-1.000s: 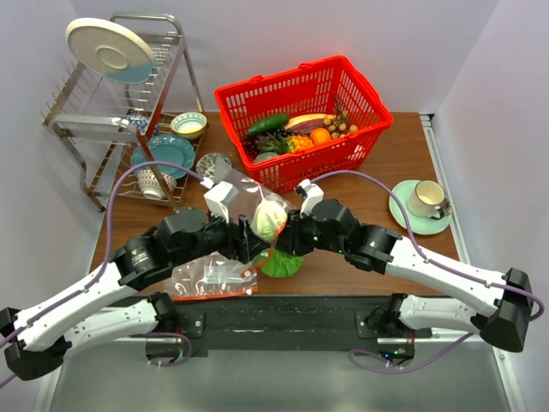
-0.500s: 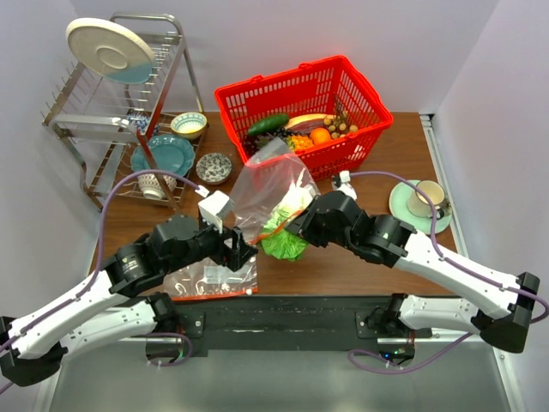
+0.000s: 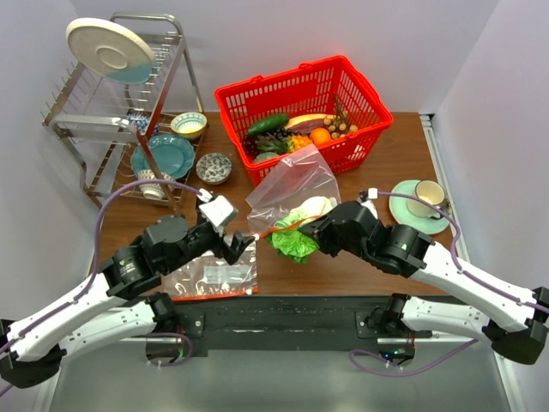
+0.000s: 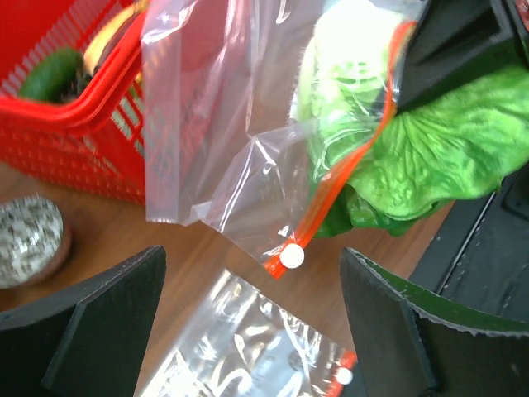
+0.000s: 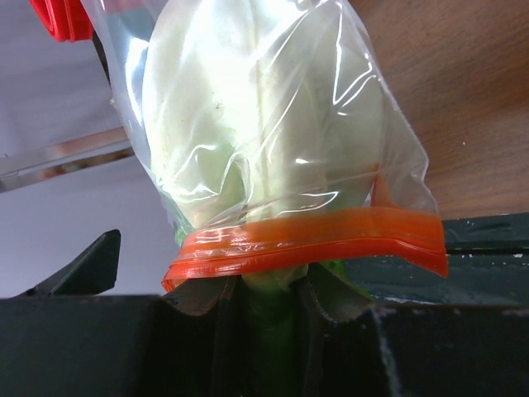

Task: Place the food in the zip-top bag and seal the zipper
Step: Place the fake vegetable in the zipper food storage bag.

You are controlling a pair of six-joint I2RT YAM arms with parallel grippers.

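Observation:
My right gripper (image 3: 316, 233) is shut on the green leafy end of the napa cabbage (image 3: 296, 242), well above the table. The cabbage's white end (image 5: 264, 124) sits inside the clear zip-top bag (image 3: 292, 184), whose mouth hangs loosely round it. The red-orange zipper (image 5: 306, 236) is unsealed, and its white tab (image 4: 291, 256) dangles toward my left gripper (image 3: 238, 251). That gripper (image 4: 252, 331) is open and empty, just short of the tab. A dark green cucumber (image 3: 268, 124) and small brown nuts (image 3: 345, 127) lie in the red basket (image 3: 360, 94).
A second clear bag (image 3: 210, 276) lies flat under my left gripper. At the back left stand a dish rack (image 3: 111, 103), a teal plate (image 3: 167, 153) and a small patterned bowl (image 3: 213, 167). A cup on a saucer (image 3: 422, 204) sits at the right.
My left gripper has opened wider and drawn back to the left, away from the bag's mouth. The right gripper has carried the cabbage, with the bag over it, to the right.

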